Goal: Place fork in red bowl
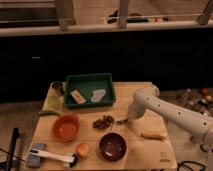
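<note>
My gripper (126, 120) is low over the table, just right of a bunch of dark grapes (103, 122), at the end of the white arm (165, 110) that comes in from the right. A small grey thing (121, 121) lies at the gripper's tip and may be the fork; I cannot tell whether it is held. The orange-red bowl (66, 128) stands empty at the left of the table, well left of the gripper. A dark maroon bowl (112, 146) stands near the front, below and left of the gripper.
A green tray (111, 86) with two pale items is at the back. A long white-handled tool (52, 156), an orange fruit (83, 149), a yellowish item (153, 135), a green cloth (52, 103) and a small can (57, 86) also lie on the table.
</note>
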You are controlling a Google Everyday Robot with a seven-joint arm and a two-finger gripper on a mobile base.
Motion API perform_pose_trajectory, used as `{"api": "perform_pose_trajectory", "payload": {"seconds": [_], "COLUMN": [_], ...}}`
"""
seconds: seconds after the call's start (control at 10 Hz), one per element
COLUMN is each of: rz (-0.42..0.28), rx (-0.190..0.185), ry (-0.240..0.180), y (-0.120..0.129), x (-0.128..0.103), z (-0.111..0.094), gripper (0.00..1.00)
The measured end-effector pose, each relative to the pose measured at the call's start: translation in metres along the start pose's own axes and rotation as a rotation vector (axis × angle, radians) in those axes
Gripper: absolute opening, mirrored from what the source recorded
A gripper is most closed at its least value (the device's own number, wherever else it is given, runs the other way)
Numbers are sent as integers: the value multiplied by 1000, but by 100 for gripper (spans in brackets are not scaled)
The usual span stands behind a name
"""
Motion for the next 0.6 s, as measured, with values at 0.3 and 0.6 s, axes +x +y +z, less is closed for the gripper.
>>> {"api": "perform_pose_trajectory", "payload": {"seconds": [0.3, 0.6], "rz": [-1, -9], "rx": [5, 10], "ry": [9, 23], "y": [0, 1], "x": [-1, -2], "z": [-8, -19], "gripper": [0, 0]}}
